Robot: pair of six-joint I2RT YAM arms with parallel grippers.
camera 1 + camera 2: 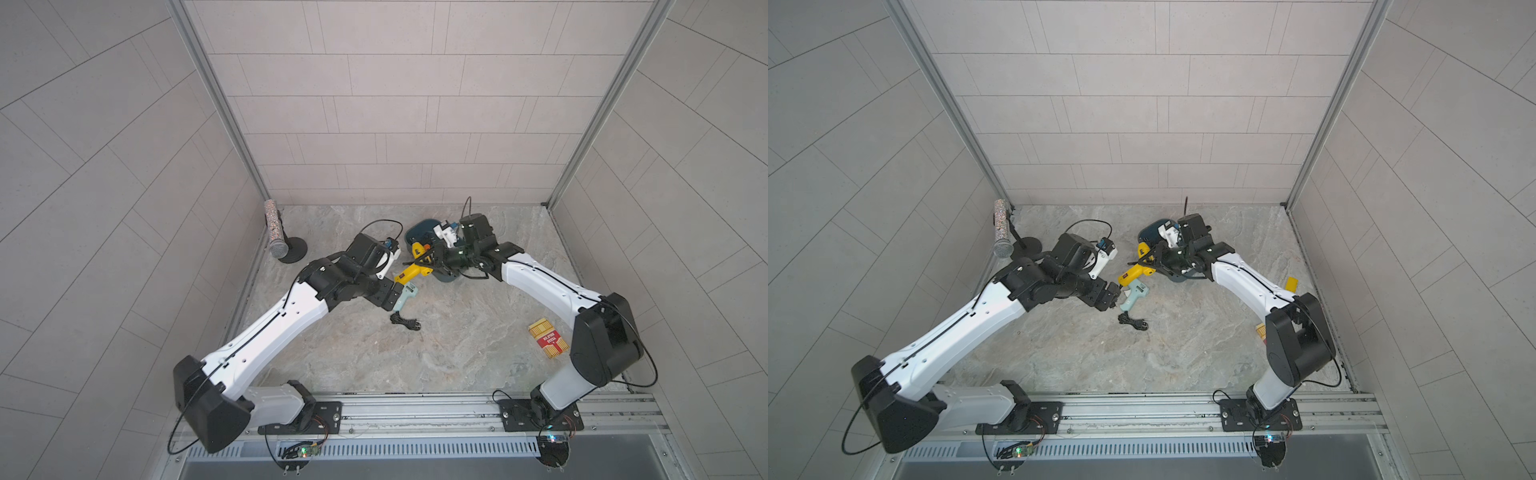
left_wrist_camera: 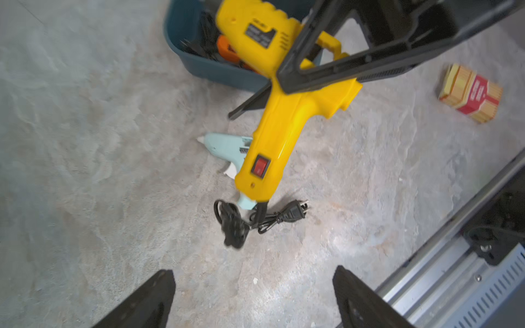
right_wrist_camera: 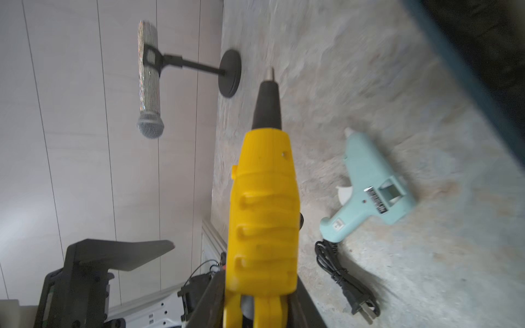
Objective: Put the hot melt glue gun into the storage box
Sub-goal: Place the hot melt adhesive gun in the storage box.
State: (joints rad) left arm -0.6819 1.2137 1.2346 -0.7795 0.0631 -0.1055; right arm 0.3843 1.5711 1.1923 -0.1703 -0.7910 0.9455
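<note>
Right gripper (image 1: 432, 257) has the yellow glue gun (image 1: 411, 272) clamped between its fingers, gripping the body behind the black nozzle, and the gun is up off the table. In the left wrist view its barrel end sits over the near corner of the storage box (image 2: 181, 34), while the handle with the red switch hangs out over the marbled table, not in the box yet.

Inside the teal tub there's an orange piece (image 2: 227, 52) and a tangle of black cord (image 2: 204, 37); the rest is hidden behind the gun and gripper.

Left gripper (image 2: 252, 271) is spread wide with nothing between its fingers, hovering just beside the handle end.

Below the handle, a mint glue gun (image 3: 369, 187) lies flat on the table outside the box, its bundled black cord (image 3: 343, 278) and plug beside it.

Off to the side, a glittery microphone (image 1: 276, 232) on a round stand in the far corner, and a red and yellow packet (image 1: 548, 343) near the right arm
</note>
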